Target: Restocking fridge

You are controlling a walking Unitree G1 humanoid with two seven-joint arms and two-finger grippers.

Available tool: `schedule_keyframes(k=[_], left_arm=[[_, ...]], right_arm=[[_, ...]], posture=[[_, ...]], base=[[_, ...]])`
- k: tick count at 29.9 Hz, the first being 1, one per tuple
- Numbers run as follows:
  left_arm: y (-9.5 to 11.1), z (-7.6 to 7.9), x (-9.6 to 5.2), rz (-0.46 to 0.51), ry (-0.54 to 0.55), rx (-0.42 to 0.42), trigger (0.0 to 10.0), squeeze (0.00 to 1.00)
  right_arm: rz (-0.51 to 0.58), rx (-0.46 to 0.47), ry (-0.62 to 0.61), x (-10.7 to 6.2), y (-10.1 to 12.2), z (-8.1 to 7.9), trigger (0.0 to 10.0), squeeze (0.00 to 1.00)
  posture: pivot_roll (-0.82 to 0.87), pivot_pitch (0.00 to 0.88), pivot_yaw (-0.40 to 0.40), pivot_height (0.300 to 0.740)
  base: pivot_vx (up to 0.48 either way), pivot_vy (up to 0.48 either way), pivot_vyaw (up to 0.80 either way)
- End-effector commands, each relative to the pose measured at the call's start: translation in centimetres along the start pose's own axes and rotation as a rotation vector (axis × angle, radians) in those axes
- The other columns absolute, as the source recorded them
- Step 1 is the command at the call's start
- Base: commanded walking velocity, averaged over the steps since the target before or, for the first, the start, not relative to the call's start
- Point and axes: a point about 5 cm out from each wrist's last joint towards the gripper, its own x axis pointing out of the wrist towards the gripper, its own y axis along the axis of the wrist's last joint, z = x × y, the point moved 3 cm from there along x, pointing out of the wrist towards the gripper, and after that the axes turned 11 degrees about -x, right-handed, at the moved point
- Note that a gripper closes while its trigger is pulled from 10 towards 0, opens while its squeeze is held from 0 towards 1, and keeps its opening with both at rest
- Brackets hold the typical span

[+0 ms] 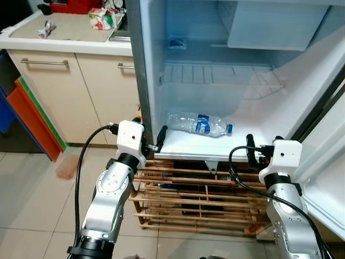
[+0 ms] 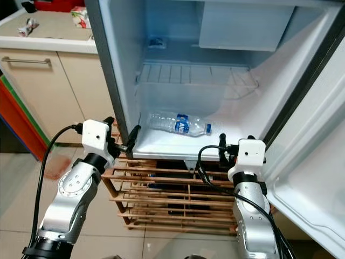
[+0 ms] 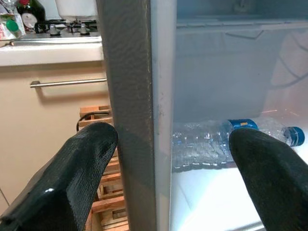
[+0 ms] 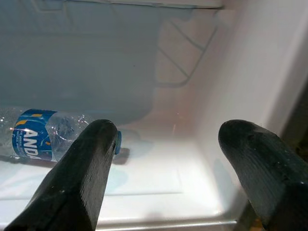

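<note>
The left tool (image 1: 156, 139) is held released at the fridge's left front edge, its two black fingers (image 3: 82, 168) spread to either side of the grey side wall (image 3: 130, 110). The right tool (image 1: 257, 148) is likewise released, at the front right of the fridge floor (image 4: 159, 187), with nothing between its fingers (image 4: 82, 178).

A clear water bottle (image 1: 198, 125) with a blue label and blue cap is seen lying on its side on the white floor of the open fridge (image 1: 215, 81), cap toward the robot's right, apart from both tools. A wire shelf (image 1: 215, 75) is set above it. The open door (image 1: 323, 178) is seen at the right. A slatted wooden rack (image 1: 199, 199) stands under the fridge. To the left, a tabletop (image 1: 64, 32) with cabinets below carries small packets (image 1: 101, 18).
</note>
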Motion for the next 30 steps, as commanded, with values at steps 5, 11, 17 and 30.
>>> schedule_keyframes(k=[5,11,17,30], left_arm=[[0.3,0.1,0.5,-0.003,0.003,0.0,10.0,0.0],[0.2,0.2,0.6,-0.003,0.001,0.0,10.0,0.0],[0.3,0.4,0.9,0.001,-0.006,0.006,10.0,0.0],[0.4,1.7,1.5,0.01,-0.073,0.003,10.0,0.0]], right_arm=[[0.009,-0.003,0.02,0.4,0.2,-0.4,10.0,0.0],[0.009,-0.013,0.015,0.6,0.1,-0.2,10.0,0.0],[0.015,-0.015,0.032,0.8,0.3,-0.6,10.0,0.0],[0.033,-0.034,0.069,1.4,0.8,-0.8,10.0,0.0]], posture=[[-0.01,0.0,-0.004,0.74],[-0.01,0.0,-0.005,0.74],[-0.01,0.0,-0.006,0.74],[-0.02,0.0,-0.024,0.74]], base=[[-0.309,0.0,0.0],[-0.316,0.0,0.0],[-0.319,0.0,0.0],[-0.185,0.0,0.0]])
